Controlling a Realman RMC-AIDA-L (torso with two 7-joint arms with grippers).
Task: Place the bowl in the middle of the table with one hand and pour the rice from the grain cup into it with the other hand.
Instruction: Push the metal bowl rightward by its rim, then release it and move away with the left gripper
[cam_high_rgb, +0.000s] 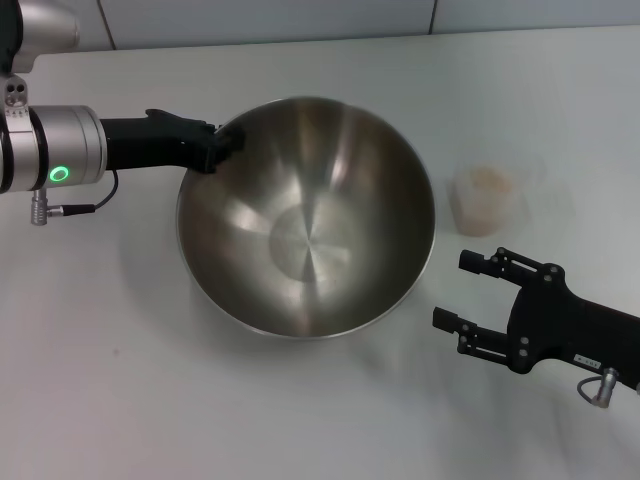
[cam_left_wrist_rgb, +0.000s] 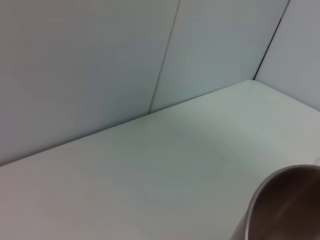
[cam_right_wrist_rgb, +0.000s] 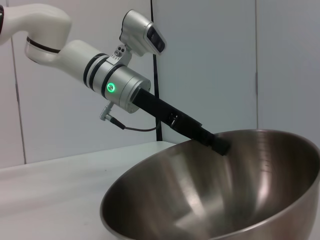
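The big shiny steel bowl (cam_high_rgb: 305, 230) is near the middle of the white table (cam_high_rgb: 120, 400), tipped with its far-left rim raised. My left gripper (cam_high_rgb: 222, 145) is shut on that rim; the right wrist view shows it pinching the rim (cam_right_wrist_rgb: 220, 146) of the bowl (cam_right_wrist_rgb: 215, 200). The bowl's edge also shows in the left wrist view (cam_left_wrist_rgb: 285, 205). The small clear grain cup (cam_high_rgb: 487, 198) stands upright to the right of the bowl, with pale rice (cam_high_rgb: 487, 180) inside. My right gripper (cam_high_rgb: 450, 290) is open and empty, low over the table, in front of the cup and beside the bowl.
The pale tiled wall (cam_high_rgb: 300, 20) runs along the table's far edge. Bare tabletop lies in front of the bowl and to its left under my left arm (cam_high_rgb: 60, 155).
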